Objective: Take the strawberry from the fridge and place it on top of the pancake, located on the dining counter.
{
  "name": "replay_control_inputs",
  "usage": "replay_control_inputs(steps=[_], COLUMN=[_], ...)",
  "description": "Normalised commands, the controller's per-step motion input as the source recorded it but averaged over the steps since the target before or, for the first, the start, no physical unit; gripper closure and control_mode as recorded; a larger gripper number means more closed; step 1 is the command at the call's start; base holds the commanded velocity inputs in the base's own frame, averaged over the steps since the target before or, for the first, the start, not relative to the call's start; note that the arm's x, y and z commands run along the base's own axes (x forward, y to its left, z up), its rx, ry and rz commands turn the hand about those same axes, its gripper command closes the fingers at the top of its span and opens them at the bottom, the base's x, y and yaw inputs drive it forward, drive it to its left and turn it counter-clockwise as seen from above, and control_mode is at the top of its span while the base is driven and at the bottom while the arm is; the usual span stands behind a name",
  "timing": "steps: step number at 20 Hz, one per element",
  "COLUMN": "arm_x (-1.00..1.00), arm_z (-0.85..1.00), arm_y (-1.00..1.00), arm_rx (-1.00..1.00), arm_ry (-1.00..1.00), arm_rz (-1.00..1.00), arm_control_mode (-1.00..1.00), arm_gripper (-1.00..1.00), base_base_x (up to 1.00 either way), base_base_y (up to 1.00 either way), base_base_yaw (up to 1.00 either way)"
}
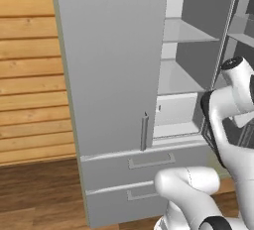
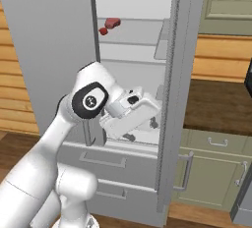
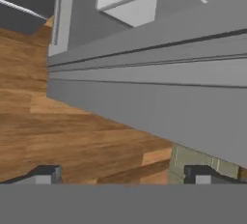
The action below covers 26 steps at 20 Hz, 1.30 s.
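A wall of horizontal light wooden planks (image 1: 30,75) stands at the left. The floor (image 1: 34,194) is dark brown wood. At the right are green-grey cabinets (image 2: 211,173) under a dark countertop (image 2: 216,104).

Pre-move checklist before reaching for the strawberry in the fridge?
1. Right door of the fridge open: ok.
2. Strawberry located on an upper shelf, next to another red item: ok.
3. Gripper open and empty: ok, fingertips spread, nothing between.
4. Gripper aimed at strawberry: not ok, hand view looks down at floor and fridge front.
5. Hand height: not ok, well below that shelf.
6. Left door clear of the reach: cannot tell.
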Motion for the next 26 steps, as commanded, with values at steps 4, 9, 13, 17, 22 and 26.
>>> replay_control_inputs(steps=[4, 9, 13, 17, 22, 26], arm_x=[0.02, 0.36, 0.66, 0.8, 0.74, 0.59], arm_z=[0.39, 0.05, -0.12, -0.31, -0.69, -0.57], arm_y=[1.0, 1.0, 1.0, 0.94, 0.82, 0.9], arm_rx=[0.38, 0.47, 0.47, 0.25, -0.09, -0.18], arm_ry=[-0.27, -0.32, -0.23, -0.18, -0.12, -0.09], arm_rz=[-0.03, -0.11, -0.17, -0.17, -0.13, -0.03], arm_control_mode=[-1.0, -1.0, -1.0, -1.0, -1.0, -1.0], arm_gripper=[-1.0, -1.0, -1.0, -1.0, -1.0, -1.0], base_base_x=[0.0, 0.0, 0.0, 0.0, 0.0, 0.0], base_base_y=[0.0, 0.0, 0.0, 0.0, 0.0, 0.0], base_base_yaw=[0.0, 0.0, 0.0, 0.0, 0.0, 0.0])
